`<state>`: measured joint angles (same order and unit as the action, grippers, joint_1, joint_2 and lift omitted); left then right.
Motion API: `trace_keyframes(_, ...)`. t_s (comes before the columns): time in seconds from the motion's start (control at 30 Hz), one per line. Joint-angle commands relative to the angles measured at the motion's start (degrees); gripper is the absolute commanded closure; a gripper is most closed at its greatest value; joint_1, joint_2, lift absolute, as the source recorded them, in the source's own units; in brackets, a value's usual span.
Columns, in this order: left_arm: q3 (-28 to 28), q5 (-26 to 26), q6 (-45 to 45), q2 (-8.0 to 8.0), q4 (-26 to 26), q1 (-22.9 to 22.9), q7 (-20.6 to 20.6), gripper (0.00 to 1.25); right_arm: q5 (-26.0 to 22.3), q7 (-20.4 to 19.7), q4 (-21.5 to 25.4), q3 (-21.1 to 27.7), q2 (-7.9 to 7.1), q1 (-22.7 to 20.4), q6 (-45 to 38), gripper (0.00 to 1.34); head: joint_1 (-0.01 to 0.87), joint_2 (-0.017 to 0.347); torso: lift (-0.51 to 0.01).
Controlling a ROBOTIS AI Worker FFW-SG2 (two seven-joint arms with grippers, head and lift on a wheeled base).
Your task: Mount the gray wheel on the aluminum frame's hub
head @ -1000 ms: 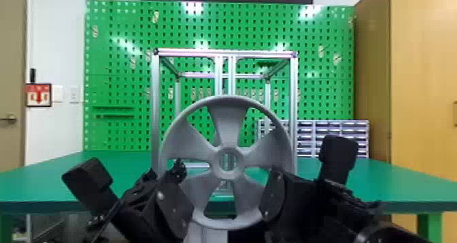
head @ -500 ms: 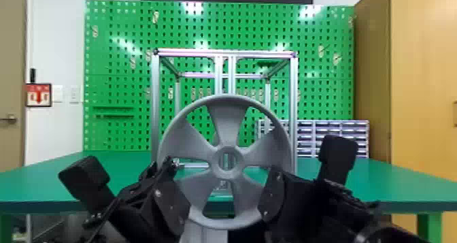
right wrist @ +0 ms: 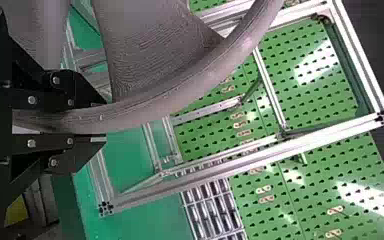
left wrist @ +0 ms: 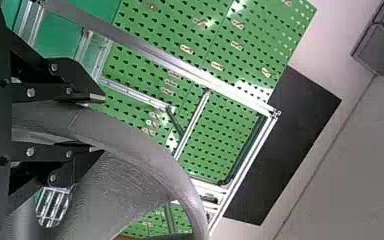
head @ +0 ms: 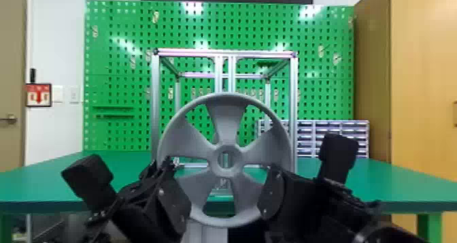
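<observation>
The left end effector (head: 176, 186) is closed on the rim of the gray wheel (head: 227, 123); in the left wrist view its two fingers (left wrist: 82, 93) lie on either side of the rim. The right end effector (head: 271, 193) grips the opposite side of the same wheel, and in the right wrist view the rim likewise runs between its fingers (right wrist: 82, 145). Both hold low on the wheel, which is upright between them, its broad spokes meeting at a round center with an open hole (head: 225, 159). Behind the wheel is the aluminum frame (head: 155, 106), its top bar and two close middle uprights rising above the rim. Whether wheel and frame touch at the hub I cannot tell. The green worktop (head: 44, 184) spreads out to both sides. Farther back, a drawer unit (head: 306, 140) sits toward the right, in front of the green pegboard (head: 119, 31). Right of the board is a wooden cabinet (head: 421, 72); on the left, a red sign (head: 39, 95) hangs between the board and a door (head: 12, 55)
</observation>
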<state>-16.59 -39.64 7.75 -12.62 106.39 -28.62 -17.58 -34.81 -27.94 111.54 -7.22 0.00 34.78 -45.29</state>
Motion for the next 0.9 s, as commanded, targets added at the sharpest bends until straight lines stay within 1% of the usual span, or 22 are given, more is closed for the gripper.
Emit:
trace_keyframes(0.0, -0.38, 0.71, -0.72, 0.23, -1.18, -1.09, 0.00, 0.89, 0.18, 0.17, -0.88, -0.16, 0.05, 0.20, 1.69, 1.13, -0.005, 0.006, -0.499)
trace_keyframes(0.53, -0.55, 2.38, -0.81, 0.67, -4.43, -4.61, -0.18, 0.89, 1.06, 1.14, -4.13, -0.16, 0.05, 2.75, 1.96, 1.13, -0.005, 0.006, -0.499)
trace_keyframes(0.87, -1.08, 2.20, -0.99, 0.76, -8.74, -8.12, -0.09, 0.89, 1.50, 1.23, -6.77, -0.25, 0.05, 5.03, 2.05, 1.13, -0.005, 0.006, -0.499)
